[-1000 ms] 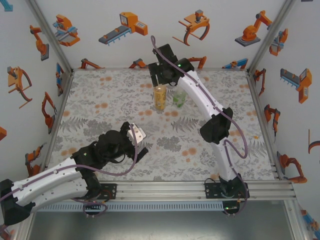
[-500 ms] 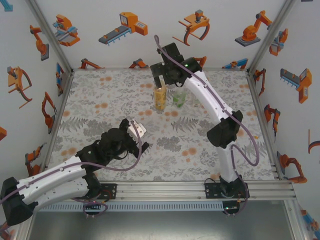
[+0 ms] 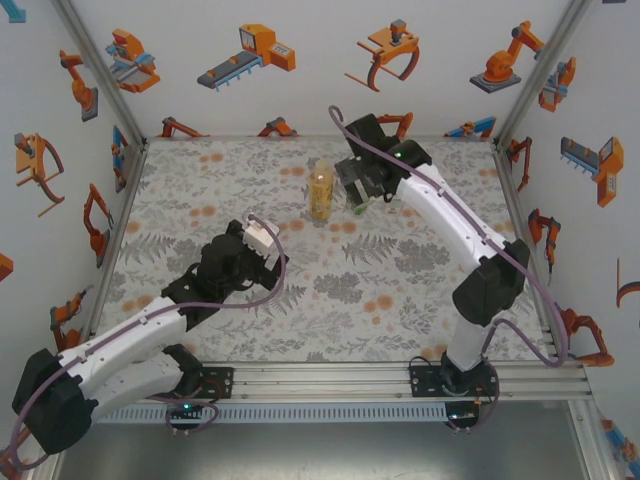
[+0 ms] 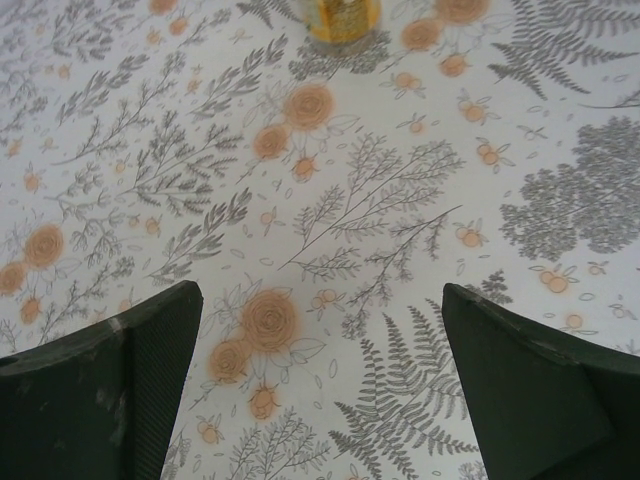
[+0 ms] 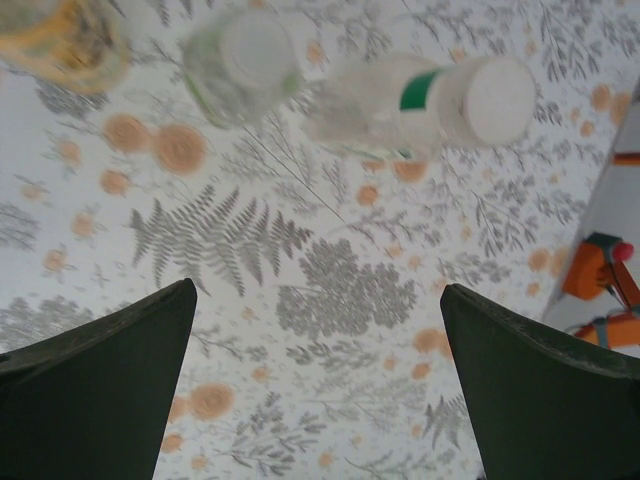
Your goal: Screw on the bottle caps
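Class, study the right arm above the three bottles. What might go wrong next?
The green-tinted bottle, the slim bottle and the amber bottle sit close together, so the right gripper, fingers wide open, may knock one over when it descends. The amber one is tall and could topple if bumped.

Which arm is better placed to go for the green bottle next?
Right, I'd say. The right gripper, open, hangs close by the green bottle, with the clear bottle beside it. The left gripper, also open, is over mid-table, facing the amber bottle from farther off.
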Available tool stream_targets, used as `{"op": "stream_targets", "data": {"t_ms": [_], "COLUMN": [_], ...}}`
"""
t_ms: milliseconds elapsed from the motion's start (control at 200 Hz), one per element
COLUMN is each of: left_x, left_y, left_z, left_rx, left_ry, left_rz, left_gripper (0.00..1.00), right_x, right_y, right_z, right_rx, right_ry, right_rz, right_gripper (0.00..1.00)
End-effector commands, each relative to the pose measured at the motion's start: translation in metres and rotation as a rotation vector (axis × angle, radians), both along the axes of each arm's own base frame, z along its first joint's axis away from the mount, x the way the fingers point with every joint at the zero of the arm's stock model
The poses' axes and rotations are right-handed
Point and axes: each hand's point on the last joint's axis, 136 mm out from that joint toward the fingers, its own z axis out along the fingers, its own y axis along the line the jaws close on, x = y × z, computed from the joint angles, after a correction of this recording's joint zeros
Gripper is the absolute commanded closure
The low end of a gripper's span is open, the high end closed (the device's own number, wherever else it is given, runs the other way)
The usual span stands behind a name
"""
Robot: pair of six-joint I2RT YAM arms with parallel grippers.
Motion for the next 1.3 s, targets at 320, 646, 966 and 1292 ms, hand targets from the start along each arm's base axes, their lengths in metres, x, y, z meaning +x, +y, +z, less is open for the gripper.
{"op": "stream_targets", "data": {"t_ms": [320,646,966,1292], "left_x": [0.036,0.042,0.043,0.061], "left_y": [0.062,0.123,0.151,0.171], "left_z": [-0.005,-0.024,-0.035,-0.061], "left_rx": [-0.002,0.016,-0.046,-0.116], "left_ry": [-0.029,-0.042,-0.097,-0.063], "left_rz": [0.255,0.463,0.553,0.578], "left_gripper": [0.03,0.03,0.03,0.03], "right_x": [-0.032,-0.032,-0.029,-0.022], "right_y": [-0.106,-0.165,-0.187,-0.211], "right_z": [-0.043,-0.095,-0.111,-0.141], "right_rx": [-0.220,-0.051,0.236,0.290], "right_ry": [-0.009,-0.125,-0.423,-0.525], "right_rz": [-0.168,-0.316,-0.327,-0.358], "right_gripper": [0.01,0.01,0.01,0.01]}}
